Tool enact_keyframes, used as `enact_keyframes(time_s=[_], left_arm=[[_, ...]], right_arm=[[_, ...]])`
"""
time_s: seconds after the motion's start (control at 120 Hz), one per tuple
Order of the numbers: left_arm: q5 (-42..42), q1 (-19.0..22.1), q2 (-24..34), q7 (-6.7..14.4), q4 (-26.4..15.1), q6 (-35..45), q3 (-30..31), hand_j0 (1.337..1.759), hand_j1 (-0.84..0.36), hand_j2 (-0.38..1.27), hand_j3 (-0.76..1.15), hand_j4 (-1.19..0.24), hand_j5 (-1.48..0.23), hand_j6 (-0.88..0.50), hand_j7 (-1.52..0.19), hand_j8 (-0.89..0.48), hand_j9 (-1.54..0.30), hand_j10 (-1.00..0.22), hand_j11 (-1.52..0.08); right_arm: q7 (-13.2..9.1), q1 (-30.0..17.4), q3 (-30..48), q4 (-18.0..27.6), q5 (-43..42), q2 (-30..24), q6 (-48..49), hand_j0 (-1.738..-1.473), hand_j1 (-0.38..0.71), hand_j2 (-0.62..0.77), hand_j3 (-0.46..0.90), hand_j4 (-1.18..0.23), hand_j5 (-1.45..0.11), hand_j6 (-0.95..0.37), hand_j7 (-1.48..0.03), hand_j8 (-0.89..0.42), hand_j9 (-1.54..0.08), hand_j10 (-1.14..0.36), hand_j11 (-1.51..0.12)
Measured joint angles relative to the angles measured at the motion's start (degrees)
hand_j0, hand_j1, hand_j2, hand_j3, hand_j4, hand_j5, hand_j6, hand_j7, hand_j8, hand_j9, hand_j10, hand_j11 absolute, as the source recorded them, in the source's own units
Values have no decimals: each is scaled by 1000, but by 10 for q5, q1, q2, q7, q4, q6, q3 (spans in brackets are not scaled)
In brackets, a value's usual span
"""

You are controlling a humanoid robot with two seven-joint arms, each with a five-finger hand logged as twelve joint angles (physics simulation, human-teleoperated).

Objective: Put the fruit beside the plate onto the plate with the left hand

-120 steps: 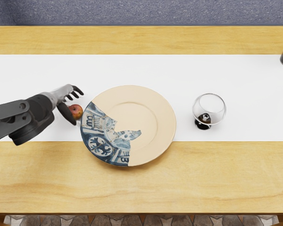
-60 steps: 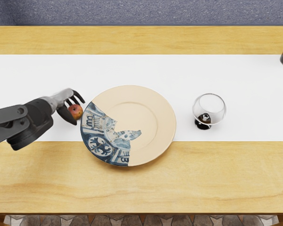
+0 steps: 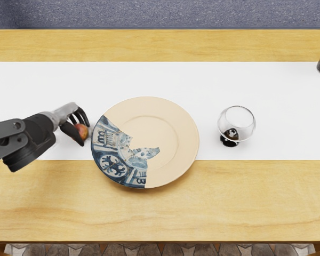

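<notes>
Now the left hand [image 3: 72,122] curls its fingers around the small red fruit [image 3: 84,131], just beside the plate's [image 3: 168,122] left rim, over the white runner [image 3: 202,80]. This looks like the grasp step. Next it needs a lift and a short carry right over the rim, and nothing blocks that path, since the wine glass [image 3: 236,124] stands well apart beyond the plate's right edge.

You see the left hand [image 3: 72,120] reaching in from the left edge, its dark fingers curled around the small red fruit [image 3: 82,131], just left of the plate [image 3: 176,133]. The plate lies partly on the white runner [image 3: 202,80] that crosses the wooden surface [image 3: 202,202]. Its near-left part is patterned blue and the rest is plain cream. To the right, apart from the plate, a round glass [image 3: 236,122] stands on the runner.
</notes>
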Motion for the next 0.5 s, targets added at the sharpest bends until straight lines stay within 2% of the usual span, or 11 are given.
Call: enact_keyframes(time_s=[0.05, 0.325, 0.392, 0.433, 0.5], left_arm=[[-7, 0, 10, 0, -7, 0, -4, 1653, -333, 598, 0, -812, -1050, -510, -1061, -458, -1075, -754, -1072], [-34, -1, 79, 0, -76, 0, -27, 1652, -336, 727, 0, -839, -1150, -513, -1138, -471, -1140, -798, -1141], [-38, -2, 88, 0, -93, 0, -34, 1652, -309, 637, 0, -842, -1159, -518, -1145, -474, -1147, -811, -1146], [-40, -4, 97, 0, -102, -1, -38, 1653, -316, 707, 0, -845, -1162, -517, -1143, -494, -1148, -823, -1148], [-45, -8, 103, 0, -117, -1, -44, 1653, -298, 685, 0, -849, -1162, -527, -1139, -500, -1149, -832, -1149]], right_arm=[[0, 0, 0, 0, 0, 0, 0, -1658, -349, 0, 0, 0, 0, 0, 0, 0, 0, 0, 0], [0, 0, 0, 0, 0, 0, 0, -1658, -349, 0, 0, 0, 0, 1, 0, 1, 0, 1, 0], [0, 0, 0, 0, 0, 0, 0, -1658, -349, 0, 0, 0, 0, 1, 0, 1, 0, 1, 0], [0, 1, 0, 0, 0, 0, 0, -1658, -349, 0, 0, 0, 0, 1, 0, 1, 0, 1, 0], [0, 1, 0, 0, 0, 0, 0, -1658, -349, 0, 0, 0, 0, 1, 0, 1, 0, 1, 0]])
